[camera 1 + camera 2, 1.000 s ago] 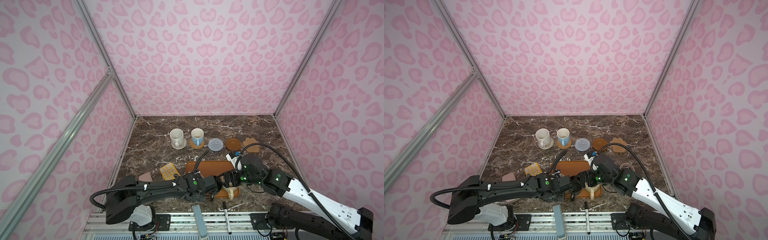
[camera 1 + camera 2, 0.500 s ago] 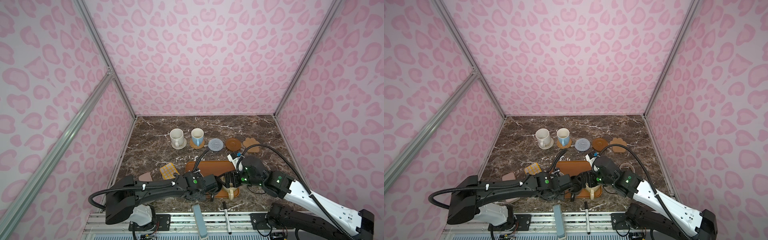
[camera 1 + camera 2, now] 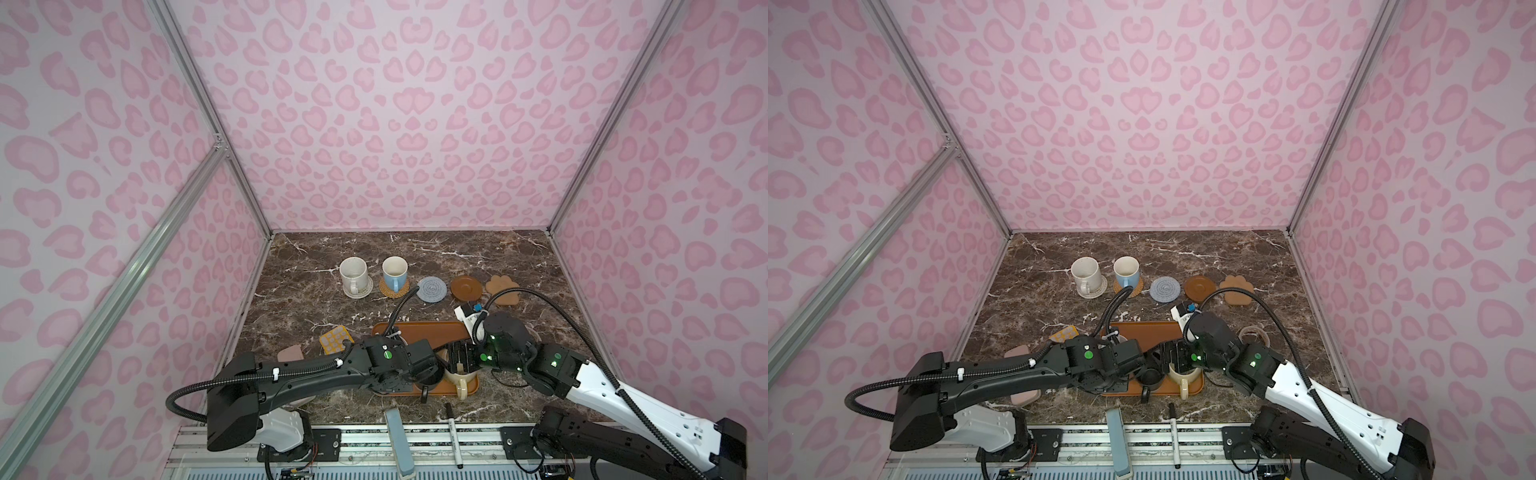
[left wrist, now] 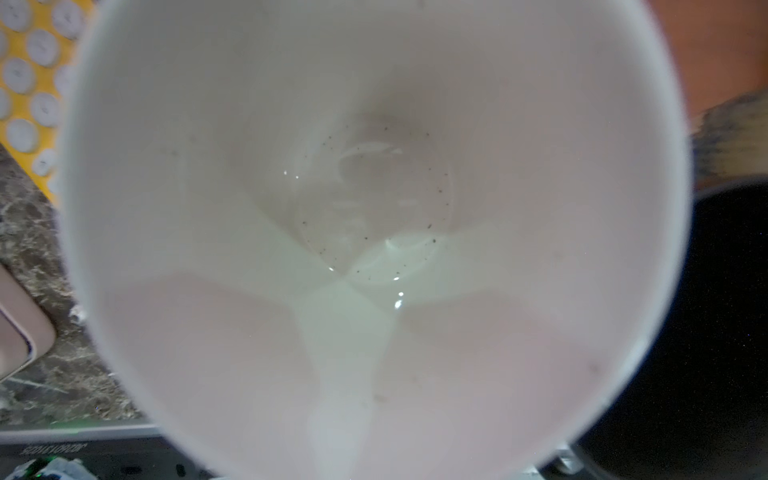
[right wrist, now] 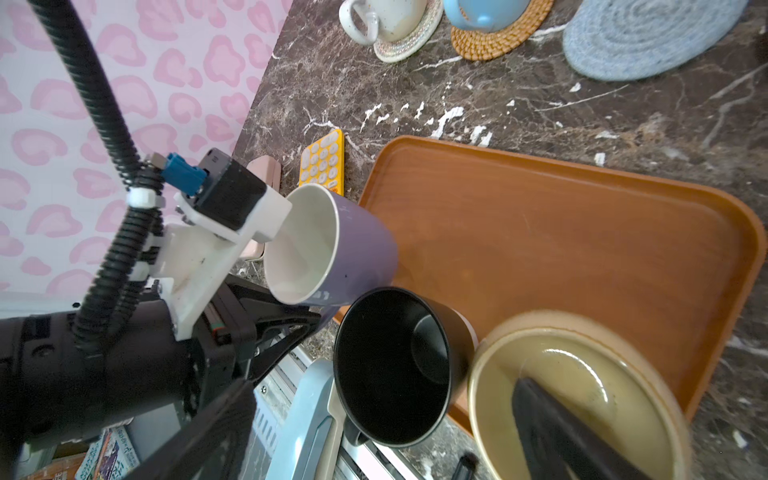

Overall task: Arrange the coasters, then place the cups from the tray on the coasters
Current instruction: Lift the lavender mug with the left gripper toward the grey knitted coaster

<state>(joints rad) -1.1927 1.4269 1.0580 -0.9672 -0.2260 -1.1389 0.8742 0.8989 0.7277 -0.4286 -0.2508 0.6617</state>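
Working on brown veined marble (image 3: 332, 257) inside pink leopard-print walls. Pinching the lavender cup (image 5: 332, 245) with the left gripper (image 5: 305, 320), clamped nearly shut, apparently at the handle. Holding it tilted over a corner of the tray (image 3: 424, 332), just beside the black cup (image 5: 395, 365); not showing whether the base is clear of the tray. Holding the right gripper (image 3: 458, 362) spread wide and empty, hovering above the cream-yellow cup (image 5: 573, 357) at the tray's near edge. Leaving the grey-blue coaster (image 3: 432, 289), the brown disc (image 3: 467, 287) and the paw coaster (image 3: 503, 289) bare in the back row. Standing the speckled white cup (image 3: 353, 272) and the light blue cup (image 3: 394, 270) beside them, each on its own coaster.

Risking a swing or slip of the lavender cup during the lift, being gripped off-centre and leaning. Risking a knock to the black cup, standing almost against it. Crowding both wrists over one end of the tray, inviting a clash if moving together. Risking tipping the cream-yellow cup over by catching the rim with one finger. Trailing the left arm's cable (image 3: 401, 307) near the light blue cup, inviting a snag on the way to the grey-blue coaster.
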